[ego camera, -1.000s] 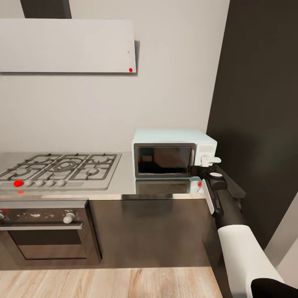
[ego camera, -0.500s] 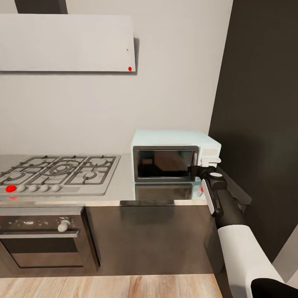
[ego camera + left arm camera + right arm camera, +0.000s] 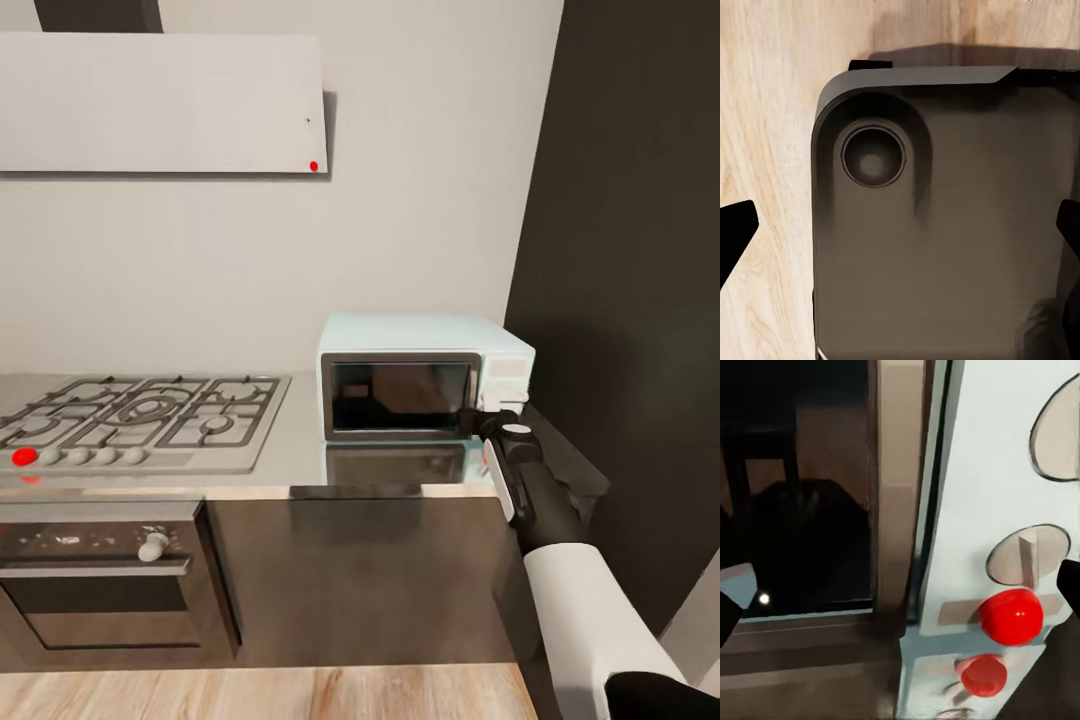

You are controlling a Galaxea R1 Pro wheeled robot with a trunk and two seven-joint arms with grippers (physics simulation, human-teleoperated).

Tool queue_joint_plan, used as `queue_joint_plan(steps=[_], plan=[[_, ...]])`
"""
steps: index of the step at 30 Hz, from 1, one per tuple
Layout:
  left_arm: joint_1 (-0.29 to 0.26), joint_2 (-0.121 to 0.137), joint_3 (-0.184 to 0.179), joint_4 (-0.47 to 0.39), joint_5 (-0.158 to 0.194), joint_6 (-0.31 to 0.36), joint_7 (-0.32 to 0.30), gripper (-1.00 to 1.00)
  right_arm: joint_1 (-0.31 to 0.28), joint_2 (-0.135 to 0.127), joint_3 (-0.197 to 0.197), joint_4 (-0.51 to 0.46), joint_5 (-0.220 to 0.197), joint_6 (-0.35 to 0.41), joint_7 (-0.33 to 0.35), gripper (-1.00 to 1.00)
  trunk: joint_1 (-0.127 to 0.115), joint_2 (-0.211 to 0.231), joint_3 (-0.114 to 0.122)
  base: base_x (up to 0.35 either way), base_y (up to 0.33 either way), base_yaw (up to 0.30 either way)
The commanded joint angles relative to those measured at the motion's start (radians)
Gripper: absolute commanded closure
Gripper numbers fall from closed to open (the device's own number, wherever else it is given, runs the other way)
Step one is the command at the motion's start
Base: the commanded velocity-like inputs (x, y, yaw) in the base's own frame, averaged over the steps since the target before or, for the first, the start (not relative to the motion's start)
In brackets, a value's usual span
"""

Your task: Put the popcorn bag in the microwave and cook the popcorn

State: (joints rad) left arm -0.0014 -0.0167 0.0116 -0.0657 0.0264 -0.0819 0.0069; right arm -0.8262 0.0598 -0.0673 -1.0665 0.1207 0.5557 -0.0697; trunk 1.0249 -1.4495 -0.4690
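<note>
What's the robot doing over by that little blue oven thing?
That's a microwave on the countertop, beside the gas hob. The robot's right gripper is reaching up to the front of the microwave, at the edge between its closed glass door and the white panel with the knobs and red button. Its fingers are spread wide and hold nothing. It looks set to work the door or the button.

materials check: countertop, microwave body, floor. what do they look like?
Countertop: grey brushed metal, probably steel; it mirrors the microwave's front. Microwave body: pale mint, matte, painted metal or plastic, hard to say; door is dark glossy glass. Floor: light wood planks, visible grain.
</note>
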Motion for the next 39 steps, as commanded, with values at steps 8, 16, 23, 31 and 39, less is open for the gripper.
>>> queue_joint_plan(steps=[8, 16, 23, 31, 39], plan=[[0.000, 0.000, 0.001, 0.000, 0.003, -0.002, 0.001, -1.00, -0.001, 0.000, -0.002, 0.017, 0.011, -0.022, 0.005, -1.00, 0.000, -0.001, -0.001, 0.089, 0.000, 0.000], [0.000, 0.000, 0.002, 0.000, 0.003, -0.002, 0.001, -1.00, -0.001, 0.000, -0.002, 0.015, 0.011, -0.022, 0.005, -1.00, 0.000, -0.001, -0.001, 0.007, 0.000, 0.000], [0.000, 0.000, 0.001, 0.000, 0.003, -0.002, 0.002, -1.00, -0.001, 0.002, 0.000, 0.011, 0.011, -0.022, 0.005, -1.00, 0.000, -0.001, -0.001, 0.067, 0.000, 0.000], [0.000, 0.000, 0.002, 0.000, 0.003, -0.002, 0.002, -1.00, -0.001, 0.002, 0.000, 0.011, 0.011, -0.021, 0.005, -1.00, 0.000, -0.001, -0.001, 0.011, 0.000, 0.000], [0.000, -0.001, 0.002, 0.000, 0.003, -0.002, 0.002, -1.00, -0.001, 0.002, 0.003, 0.008, 0.017, -0.022, 0.005, -1.00, 0.000, -0.001, -0.001, 0.000, 0.000, 0.000]])
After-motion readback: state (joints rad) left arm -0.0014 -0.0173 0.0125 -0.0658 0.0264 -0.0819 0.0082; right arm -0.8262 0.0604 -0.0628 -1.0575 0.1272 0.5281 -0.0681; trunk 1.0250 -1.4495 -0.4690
